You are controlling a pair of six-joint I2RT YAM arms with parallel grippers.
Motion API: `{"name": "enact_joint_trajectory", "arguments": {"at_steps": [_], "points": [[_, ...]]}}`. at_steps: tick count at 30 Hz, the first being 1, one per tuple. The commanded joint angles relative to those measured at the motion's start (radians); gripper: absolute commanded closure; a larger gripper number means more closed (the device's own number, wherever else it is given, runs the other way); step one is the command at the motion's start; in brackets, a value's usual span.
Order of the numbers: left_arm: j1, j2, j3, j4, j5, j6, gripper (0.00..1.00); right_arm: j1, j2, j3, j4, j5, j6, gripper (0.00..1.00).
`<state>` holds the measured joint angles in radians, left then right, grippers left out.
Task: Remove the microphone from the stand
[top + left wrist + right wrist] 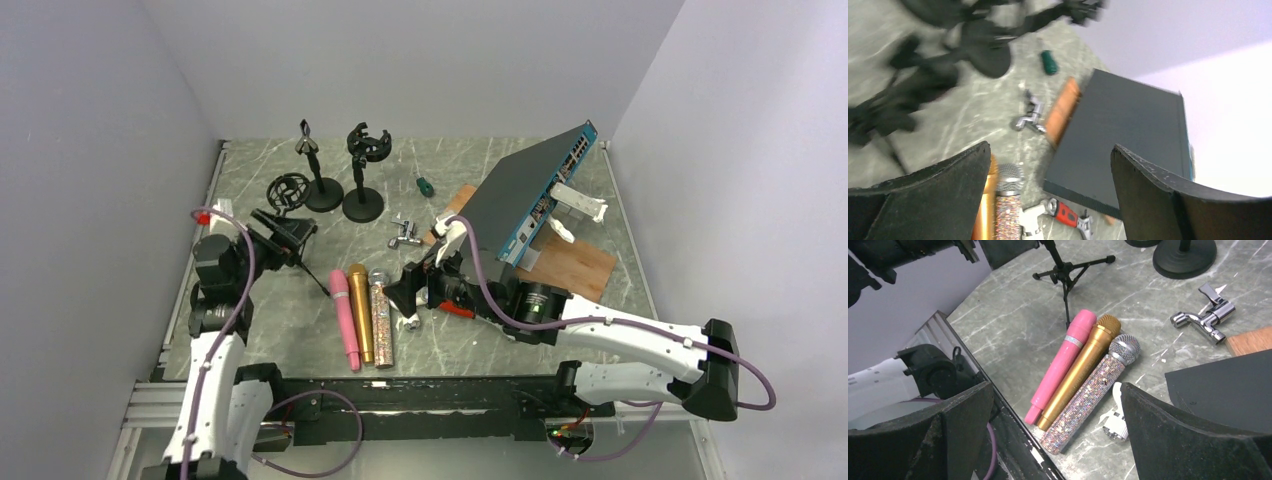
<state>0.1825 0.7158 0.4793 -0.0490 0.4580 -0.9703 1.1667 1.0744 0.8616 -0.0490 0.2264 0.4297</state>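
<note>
**Mics lying off the stands, both grippers holding nothing**

At far left, the left gripper (1049, 155) is hovering with its fingers spread wide and nothing between them, close to the tripod stand (1064, 271). Behind it, two round-base stands (362, 205) are standing upright with their clips looking empty.

Between the arms, three mics are lying flat on the table (300, 330), side by side and touching: pink (345, 318), gold (360, 312) and glitter (381, 318). None is sitting in any stand. I cannot tell which of them came from a stand.

Just right of the glitter mic, the right gripper (408, 298) is also gaping wide and gripping nothing.

Judging by this, the removal itself is looking finished and the step in hand is the release. The next move is calling for the left arm to pull back cleanly, avoiding the tripod's legs and leaving the row of mics undisturbed.
</note>
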Motion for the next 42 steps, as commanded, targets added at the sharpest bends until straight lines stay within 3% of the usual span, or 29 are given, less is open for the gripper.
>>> {"name": "enact_joint_trajectory", "arguments": {"at_steps": [1, 5, 11, 14, 19, 23, 33, 42], "points": [[-0.154, -0.036, 0.130, -0.028, -0.075, 0.210, 0.09, 0.003, -0.018, 0.135, -0.085, 0.038, -0.008, 0.00], [-0.376, -0.023, 0.245, 0.039, -0.093, 0.309, 0.09, 0.003, -0.014, 0.251, -0.220, 0.127, -0.026, 0.00], [-0.761, 0.038, 0.463, 0.103, -0.142, 0.465, 0.09, 0.003, -0.016, 0.439, -0.446, 0.396, -0.045, 0.00], [-0.866, 0.019, 0.512, 0.134, -0.197, 0.537, 0.09, 0.002, -0.061, 0.480, -0.492, 0.509, -0.061, 0.00], [-0.887, -0.046, 0.532, 0.174, -0.230, 0.563, 0.09, 0.002, -0.203, 0.482, -0.481, 0.642, -0.085, 0.00], [-0.886, -0.070, 0.593, 0.110, -0.277, 0.604, 0.09, 0.003, -0.283, 0.512, -0.496, 0.708, -0.114, 0.00], [-0.886, -0.105, 0.699, 0.051, -0.337, 0.638, 0.09, 0.002, -0.286, 0.647, -0.553, 0.723, -0.170, 0.00], [-0.885, -0.143, 0.805, -0.096, -0.453, 0.672, 0.09, 0.004, -0.318, 0.646, -0.508, 0.683, -0.186, 0.00]]}}
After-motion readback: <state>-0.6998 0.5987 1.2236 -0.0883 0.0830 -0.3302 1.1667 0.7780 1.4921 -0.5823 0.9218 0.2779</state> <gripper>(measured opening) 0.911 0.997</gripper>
